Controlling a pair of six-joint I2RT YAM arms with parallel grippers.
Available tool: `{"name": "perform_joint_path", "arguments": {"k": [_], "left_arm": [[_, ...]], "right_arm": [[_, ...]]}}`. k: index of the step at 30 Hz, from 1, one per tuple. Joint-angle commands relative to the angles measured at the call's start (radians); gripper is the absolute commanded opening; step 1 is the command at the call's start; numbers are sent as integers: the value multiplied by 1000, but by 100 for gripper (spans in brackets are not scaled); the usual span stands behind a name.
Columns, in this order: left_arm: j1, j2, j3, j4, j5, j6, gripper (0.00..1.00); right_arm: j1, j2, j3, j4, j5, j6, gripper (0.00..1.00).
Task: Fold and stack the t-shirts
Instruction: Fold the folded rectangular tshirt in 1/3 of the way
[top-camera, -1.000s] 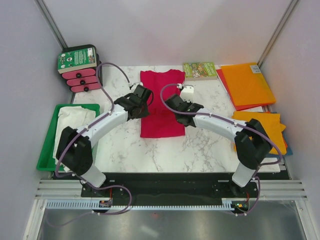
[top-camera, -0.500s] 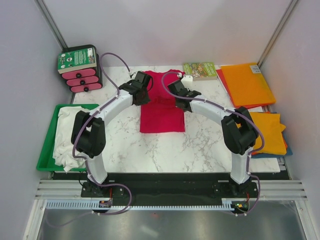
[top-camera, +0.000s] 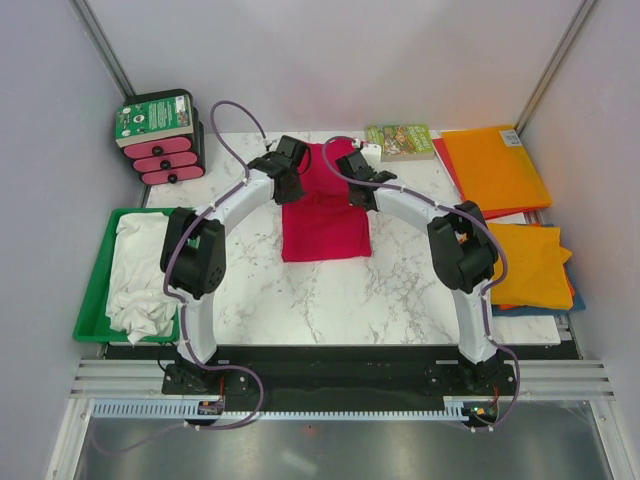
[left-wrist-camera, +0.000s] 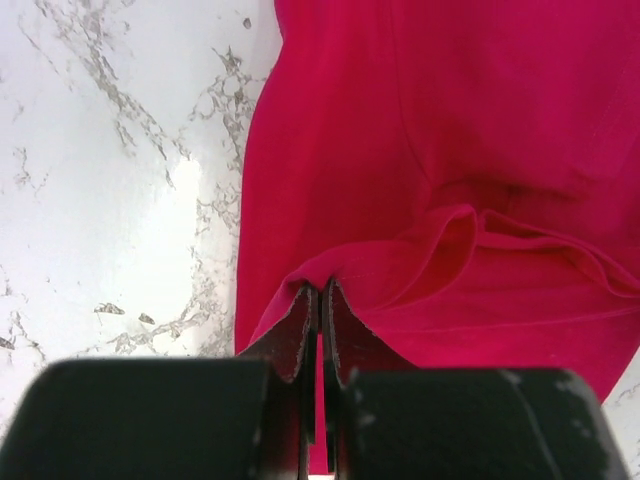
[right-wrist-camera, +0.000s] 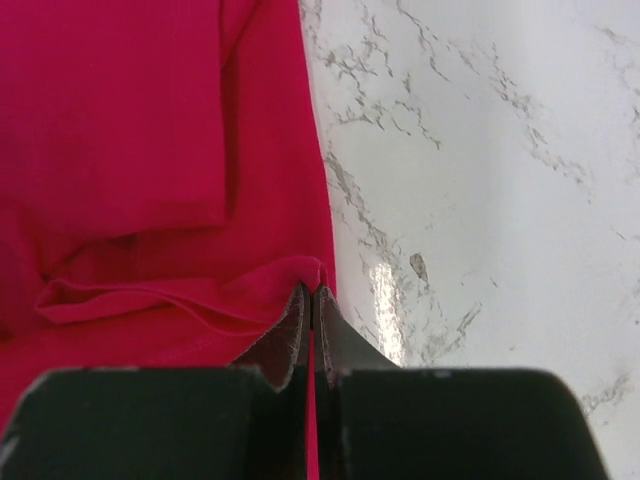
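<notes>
The red t-shirt (top-camera: 325, 225) lies mid-counter (top-camera: 330, 300) as a narrow strip, well apart from the orange t-shirts (top-camera: 495, 165) at the right and the white t-shirt (top-camera: 140, 265) in the green tray (top-camera: 92, 300). About midway along it the left end effector (left-wrist-camera: 320, 300) is clenched on a raised pinch of the left edge, and the right end effector (right-wrist-camera: 312, 298) is likewise clenched on the right edge. Whether the far end is collar or hem I cannot tell under the arms. The fold calls for both to lift level, carry the edge taut toward the far end, and lay it square before letting go.
</notes>
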Motion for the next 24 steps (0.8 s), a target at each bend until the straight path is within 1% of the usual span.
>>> {"name": "perform_joint_path", "arguments": {"k": [1, 5, 6, 7, 8, 10, 11, 12, 13, 14, 16, 18, 19, 20, 21, 22, 23, 24], "left_arm": [[22, 29, 78, -2, -6, 25, 2], [35, 66, 107, -11, -6, 18, 2], [37, 77, 116, -14, -6, 20, 2], [41, 84, 138, -19, -7, 26, 3], [42, 92, 148, -20, -10, 26, 16], [42, 81, 158, -20, -36, 17, 34], [42, 56, 159, -19, -46, 14, 50], [42, 40, 161, -19, -56, 12, 56], [40, 23, 158, -19, -82, 11, 62], [38, 6, 153, -20, -89, 12, 70], [38, -53, 120, -19, -83, 12, 71], [34, -110, 83, -19, -52, -7, 64], [26, -129, 31, -19, -17, -20, 60], [22, -150, -1, -10, 2, -34, 44], [12, -167, -37, 0, 17, -43, 32], [-10, -199, -110, 15, 29, -57, 21], [-23, -211, -147, 41, 31, -61, 3], [-34, -221, -179, 53, 34, -66, 2]], "right_arm": [[-14, 38, 110, 26, -16, -32, 0], [-25, 86, 153, 21, -41, -49, 0], [-28, 93, 160, 21, -44, -48, 2], [-28, 98, 166, 23, -42, -49, 11], [-28, 95, 168, 24, -42, -52, 36], [-27, 52, 141, 55, -39, -54, 56], [-24, 29, 119, 75, -39, -55, 84], [-21, 2, 84, 99, -26, -60, 92], [-16, -49, 70, 104, -22, -61, 98], [-11, -75, 55, 109, -21, -63, 98], [1, -148, -4, 123, -36, -60, 98], [13, -190, -77, 138, -77, -46, 75], [30, -222, -103, 141, -84, -25, 57], [41, -233, -128, 143, -88, -16, 18], [50, -242, -175, 156, -87, -9, 0], [68, -249, -195, 156, -84, 6, 0], [76, -247, -211, 156, -85, 12, 0], [84, -246, -237, 159, -88, 21, 0]]}}
